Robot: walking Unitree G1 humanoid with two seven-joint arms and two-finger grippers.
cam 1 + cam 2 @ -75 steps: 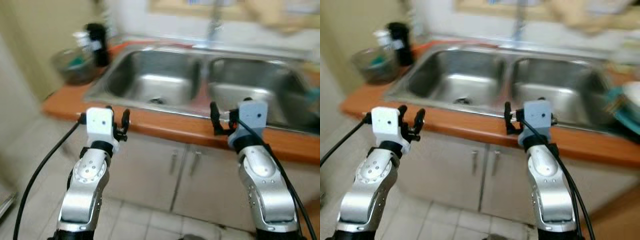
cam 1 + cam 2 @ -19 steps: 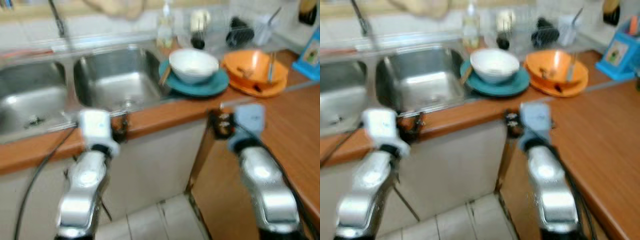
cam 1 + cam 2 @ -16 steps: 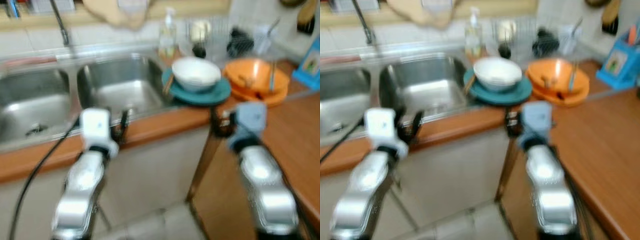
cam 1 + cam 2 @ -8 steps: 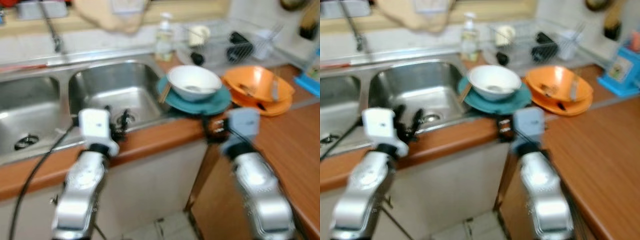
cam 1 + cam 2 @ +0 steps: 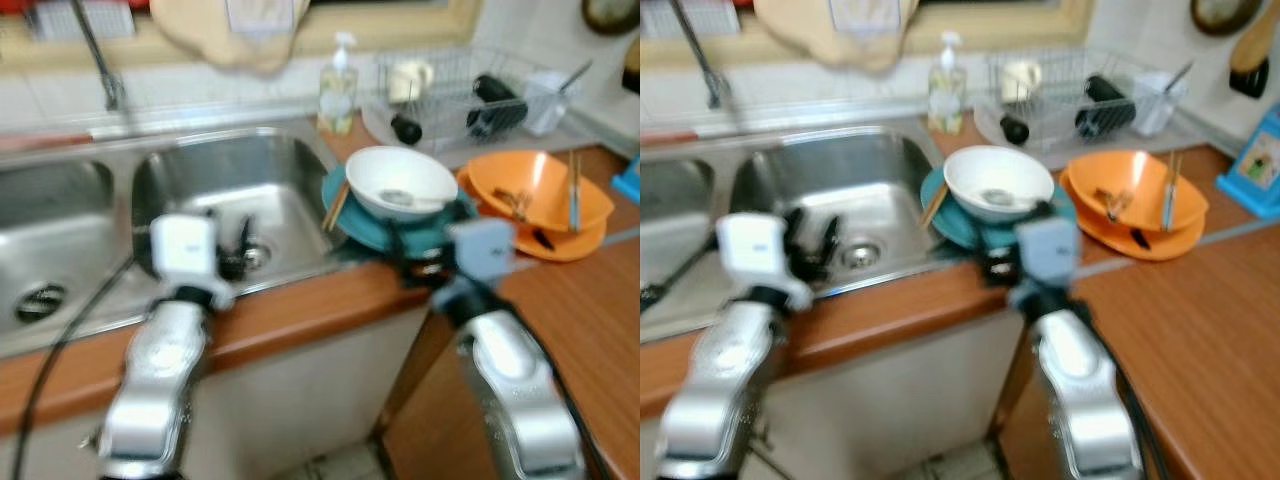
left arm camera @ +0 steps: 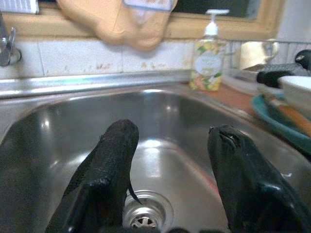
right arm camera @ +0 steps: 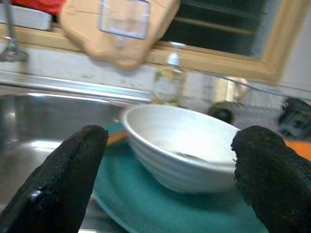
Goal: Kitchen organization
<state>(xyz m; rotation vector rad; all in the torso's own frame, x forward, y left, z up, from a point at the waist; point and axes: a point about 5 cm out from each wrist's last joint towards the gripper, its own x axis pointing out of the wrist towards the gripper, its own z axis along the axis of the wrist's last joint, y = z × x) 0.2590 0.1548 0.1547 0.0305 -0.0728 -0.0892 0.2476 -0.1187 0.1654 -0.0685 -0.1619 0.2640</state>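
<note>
A white bowl [image 5: 998, 180] with a utensil in it sits on a teal plate [image 5: 952, 228] at the counter's edge, just right of the steel sink [image 5: 830, 185]. A wooden stick leans on the plate's left rim. My right gripper [image 7: 165, 179] is open, its fingers held level in front of the bowl [image 7: 180, 145] and plate [image 7: 146, 204]. My left gripper [image 6: 167, 174] is open over the right sink basin [image 6: 160, 126], above the drain. An orange bowl [image 5: 1135, 195] on an orange plate holds chopsticks and scraps, to the right of the white bowl.
A soap bottle [image 5: 946, 85] stands behind the sink. A wire dish rack [image 5: 1080, 90] with a cup and dark items lines the back wall. A blue holder [image 5: 1252, 160] stands at far right. Wooden counter [image 5: 1180, 330] runs forward on the right.
The camera has turned right from the double sink and moved closer to the counter. Both grippers now sit nearer the sink and the white bowl.
</note>
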